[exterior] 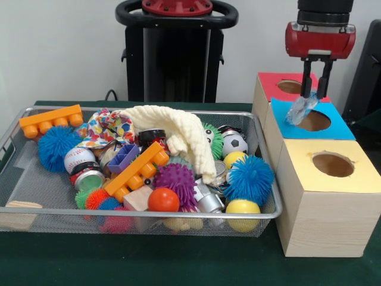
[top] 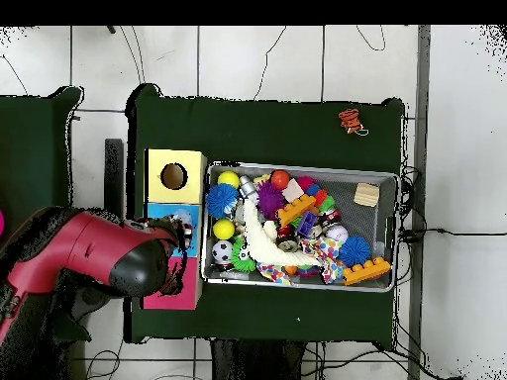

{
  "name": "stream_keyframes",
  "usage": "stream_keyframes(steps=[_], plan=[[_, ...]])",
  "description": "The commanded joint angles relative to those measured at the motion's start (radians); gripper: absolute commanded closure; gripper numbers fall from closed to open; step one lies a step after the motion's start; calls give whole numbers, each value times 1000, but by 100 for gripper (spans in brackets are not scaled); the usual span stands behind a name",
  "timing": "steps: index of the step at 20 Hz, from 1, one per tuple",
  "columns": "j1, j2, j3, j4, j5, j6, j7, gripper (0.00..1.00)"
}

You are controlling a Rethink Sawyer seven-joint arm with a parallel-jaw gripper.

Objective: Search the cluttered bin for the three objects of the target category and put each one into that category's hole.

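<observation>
A white wall is standing behind a table draped in dark green cloth (exterior: 178, 262), with the black robot pedestal (exterior: 175, 53) rising at the top centre of the front view. Filling the left and middle of this view, the wide shallow silver wire-mesh bin (exterior: 143, 213) is sitting on the cloth, holding a cream knitted cloth (exterior: 178, 134), long orange plastic building bricks (exterior: 50, 121), blue spiky rubber balls (exterior: 249, 177), a purple spiky ball (exterior: 175, 181), a small soccer ball (exterior: 234, 143), yellow balls (exterior: 243, 207), an orange ball (exterior: 163, 199) and small metal tins (exterior: 89, 177). At the right, three pale wooden boxes are standing in a row: the red-topped one (exterior: 271, 83) farthest back, the blue-topped one in the middle, the pale-yellow-topped one (exterior: 333, 202) nearest. The round hole with the bright blue surround (exterior: 313, 121) is lying right of centre in the frame. The red and black gripper (exterior: 309, 95) is hanging at the upper right, its dark fingers (exterior: 306, 80) drawn narrow and pinching a crumpled clear, pale bluish item (exterior: 300, 109) directly over the left edge of that hole.

In the overhead view, a pale tiled floor is surrounding the green table. The mesh bin (top: 386, 178) is lying right of centre, and the boxes are lining up just to its left. The red and black arm (top: 99, 259) is reaching in from the lower left, covering most of the blue top (top: 188, 265); the gripper itself is hidden beneath it. A small orange object (top: 351, 121) is lying on the cloth above the bin.
</observation>
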Motion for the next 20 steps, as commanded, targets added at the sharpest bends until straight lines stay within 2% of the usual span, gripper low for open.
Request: stream_keyframes(steps=[1,9,16,20], plan=[[-2,-2,105,-102,36,-7,378,100],[26,-45,206,-99,9,69,376,100],[34,-59,248,-92,-5,86,379,100],[32,-54,250,-86,-8,56,382,100]])
